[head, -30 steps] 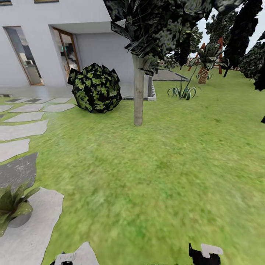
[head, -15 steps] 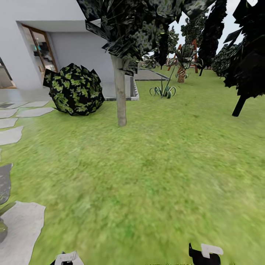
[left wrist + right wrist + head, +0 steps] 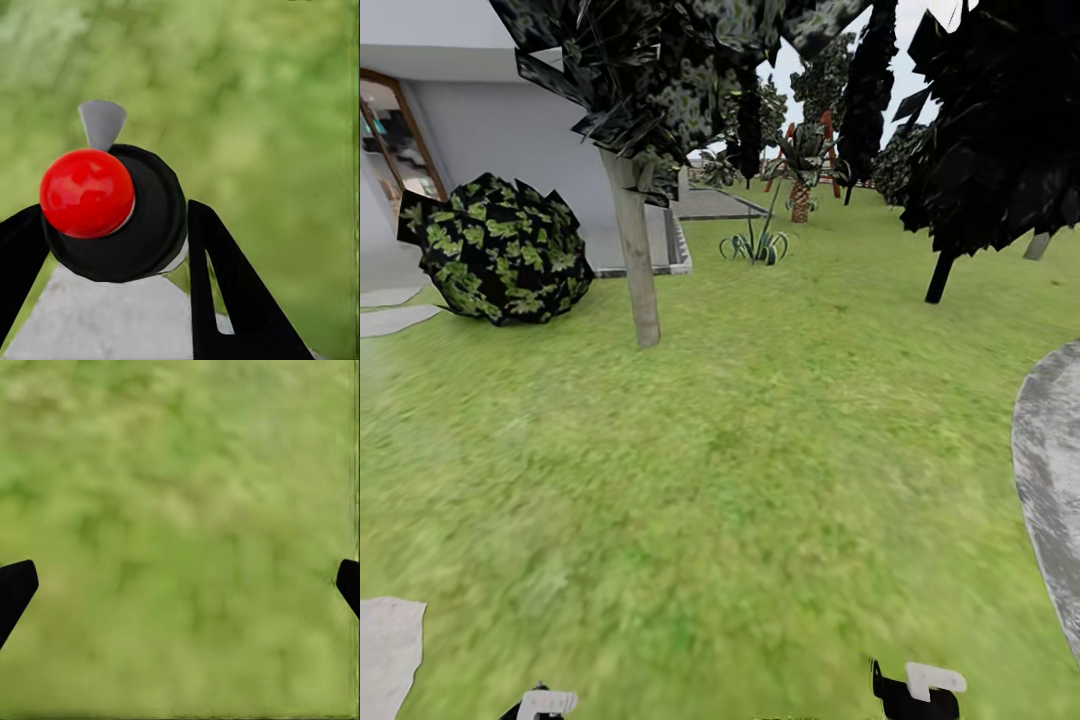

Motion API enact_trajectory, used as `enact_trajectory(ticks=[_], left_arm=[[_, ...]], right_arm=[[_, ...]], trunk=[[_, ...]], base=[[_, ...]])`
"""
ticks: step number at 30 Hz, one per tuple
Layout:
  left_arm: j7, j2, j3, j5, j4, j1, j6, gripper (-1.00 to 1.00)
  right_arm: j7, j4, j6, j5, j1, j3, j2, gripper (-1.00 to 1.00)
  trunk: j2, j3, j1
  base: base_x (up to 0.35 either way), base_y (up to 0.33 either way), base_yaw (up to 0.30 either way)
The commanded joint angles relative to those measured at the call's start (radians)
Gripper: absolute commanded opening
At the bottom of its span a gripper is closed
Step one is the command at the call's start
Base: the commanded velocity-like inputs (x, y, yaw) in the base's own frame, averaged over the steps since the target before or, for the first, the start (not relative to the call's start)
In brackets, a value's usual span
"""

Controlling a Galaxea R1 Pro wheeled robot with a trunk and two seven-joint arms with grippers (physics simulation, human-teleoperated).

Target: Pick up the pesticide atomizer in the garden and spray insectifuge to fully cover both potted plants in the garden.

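In the left wrist view the pesticide atomizer [image 3: 112, 214] has a red ball top, a black round cap and a small grey nozzle. My left gripper [image 3: 112, 262] is shut on it, one black finger on each side of the cap. My right gripper [image 3: 180, 585] is open over blurred grass with nothing between its fingertips. Parts of both arms peek in at the bottom edge of the head view, the left arm [image 3: 546, 704] and the right arm [image 3: 916, 690]. The potted plants are out of view. The garden lawn [image 3: 740, 480] spreads ahead.
A round dark bush [image 3: 495, 250] and a pale tree trunk [image 3: 635, 265] stand ahead on the left. A dark tree [image 3: 980, 150] stands at the right. A grey patio edge [image 3: 1050, 470] curves in at the right. A paver corner [image 3: 385, 645] lies at the lower left. A white house wall [image 3: 510, 130] is behind.
The whole head view has swung to the right, so the bush and trunk slid left. The potted plant and some of the pavers left the frame on the left; the patio edge came in on the right.
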Motion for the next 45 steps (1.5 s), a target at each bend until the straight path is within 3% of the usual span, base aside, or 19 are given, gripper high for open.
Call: enact_trajectory(ticks=[1,45], left_arm=[[0.001,0.000,0.001,-0.011,0.000,0.000,-0.003,-1.00],[0.003,0.002,0.004,-0.016,0.001,0.000,-0.003,-1.00]], right_arm=[[-0.003,0.001,-0.003,0.008,-0.001,-0.006,0.000,1.00],[-0.002,0.001,-0.003,0.008,-0.001,-0.006,0.000,1.00]], trunk=[[0.000,-0.001,0.000],[0.000,-0.001,0.000]], base=[[0.000,0.000,-0.300],[0.000,0.000,-0.300]])
